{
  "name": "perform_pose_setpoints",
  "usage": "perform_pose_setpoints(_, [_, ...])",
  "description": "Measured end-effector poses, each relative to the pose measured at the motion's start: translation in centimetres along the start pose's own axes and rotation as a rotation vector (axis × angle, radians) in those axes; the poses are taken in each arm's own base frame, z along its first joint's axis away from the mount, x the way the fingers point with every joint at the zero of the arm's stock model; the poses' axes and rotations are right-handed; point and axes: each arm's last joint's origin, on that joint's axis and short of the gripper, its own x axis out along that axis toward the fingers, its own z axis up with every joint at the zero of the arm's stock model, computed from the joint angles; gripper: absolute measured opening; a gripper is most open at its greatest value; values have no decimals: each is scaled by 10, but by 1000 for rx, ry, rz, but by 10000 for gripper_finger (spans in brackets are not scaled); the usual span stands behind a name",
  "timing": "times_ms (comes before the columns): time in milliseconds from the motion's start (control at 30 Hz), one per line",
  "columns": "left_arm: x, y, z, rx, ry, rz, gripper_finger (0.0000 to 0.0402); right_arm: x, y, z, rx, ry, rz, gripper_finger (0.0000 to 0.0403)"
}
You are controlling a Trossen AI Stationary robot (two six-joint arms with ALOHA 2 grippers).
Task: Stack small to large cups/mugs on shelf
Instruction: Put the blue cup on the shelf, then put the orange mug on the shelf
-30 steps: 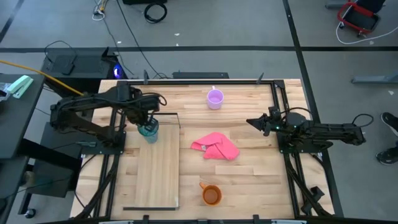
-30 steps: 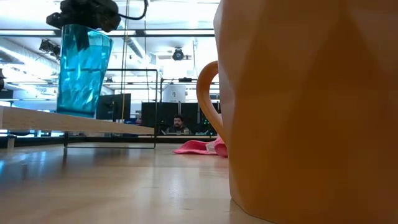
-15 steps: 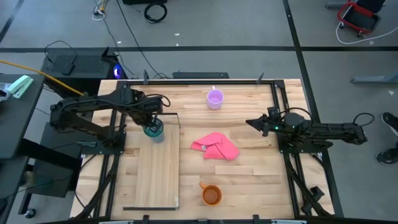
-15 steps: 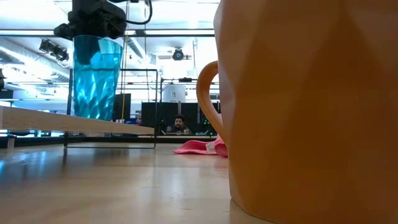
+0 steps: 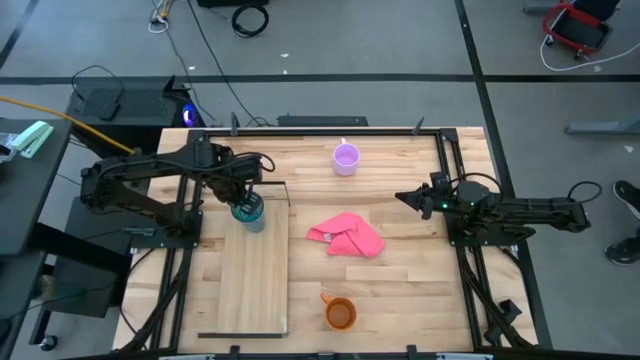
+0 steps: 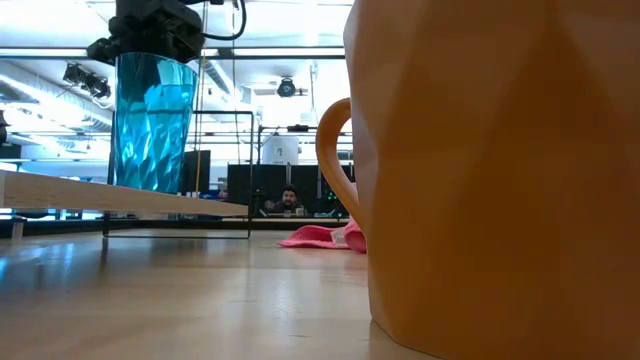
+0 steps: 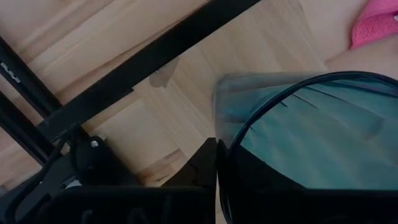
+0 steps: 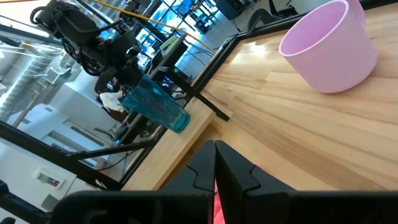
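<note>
Low view shows tumbler (image 6: 152, 120) upright.

Bare shelf (image 5: 250, 285) lies open below the teal tumbler (image 5: 247, 209); wire frame (image 5: 285, 190) hems it.

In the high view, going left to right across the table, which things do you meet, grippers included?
Left gripper on the teal tumbler → orange mug and lilac mug, roughly level → pink cloth → right gripper.

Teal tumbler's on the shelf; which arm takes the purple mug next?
Probably right. The right tool waits unloaded near the purple mug; the left tool grips the teal tumbler on the shelf.
</note>
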Motion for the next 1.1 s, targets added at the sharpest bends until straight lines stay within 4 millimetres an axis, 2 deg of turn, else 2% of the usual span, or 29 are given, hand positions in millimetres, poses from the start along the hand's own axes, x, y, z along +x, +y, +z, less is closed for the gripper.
perform_pose_setpoints(533, [0, -1, 0, -8, 16, -18, 71, 0, 0, 0, -3, 0, 0, 16])
perform_pose_setpoints(733, [-7, 3, -4, -32, -6, -44, 91, 0, 0, 0, 1, 1, -2, 16])
perform_pose_setpoints(867, [-20, 5, -5, -58, -37, -79, 103, 1, -1, -1, 6, 8, -9, 16])
perform_pose_setpoints(1100, [-57, 8, -4, -81, -201, -162, 112, 2, -1, -1, 104, 10, -10, 16])
